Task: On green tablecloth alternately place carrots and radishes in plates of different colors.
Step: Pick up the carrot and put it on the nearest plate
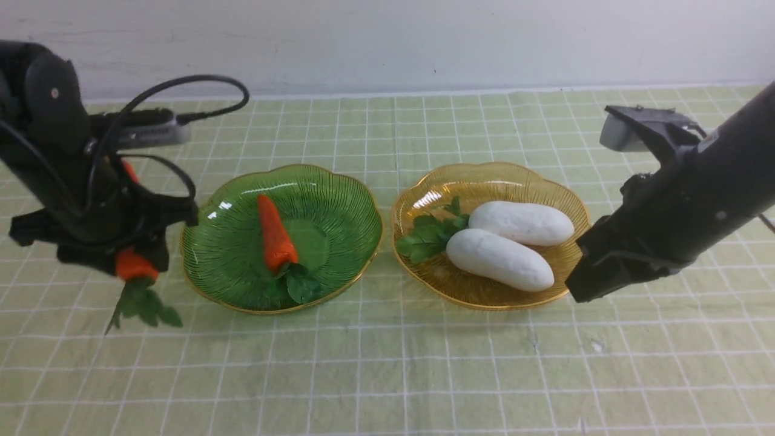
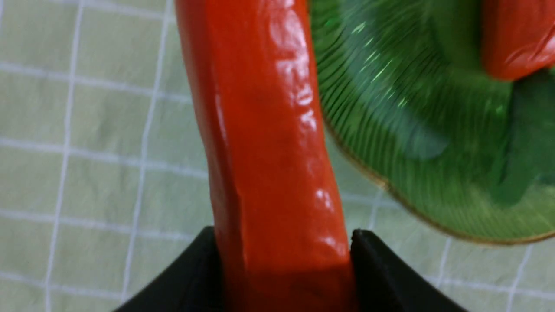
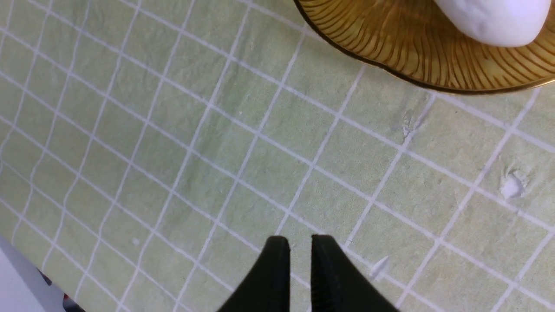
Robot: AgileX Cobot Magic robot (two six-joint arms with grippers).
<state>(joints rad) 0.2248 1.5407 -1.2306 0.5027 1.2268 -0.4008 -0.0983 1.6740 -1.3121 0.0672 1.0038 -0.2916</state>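
Gripping one carrot (image 1: 134, 265) across its thicker part, the left pincer (image 2: 284, 268) is closed against both sides of the orange body and carries it above the green tablecloth (image 1: 387, 375), just beside the green plate (image 1: 357, 200) on that plate's left. The leafy top hangs down below the jaws. A second carrot (image 1: 275, 233) lies inside the green plate, and both radishes (image 1: 499, 259) lie side by side in the amber plate (image 1: 484, 175). The right pincer (image 3: 299, 245) hovers over bare cloth near the amber plate's rim, all but closed with a thin slit between its tips, holding nothing.

The carrot's skin is glossy, so I judge it light, fairly stiff and slippery; its taper means a grip nearer the tip could let it squirt out. The hold on the broad part near the leaves looks the safer one; the leaves seem soft and floppy, no place to grasp. With the other three vegetables on the table already plated, this carrot seems the last piece, and a low release over the green plate's middle should keep it from sliding off the ribbed slope.
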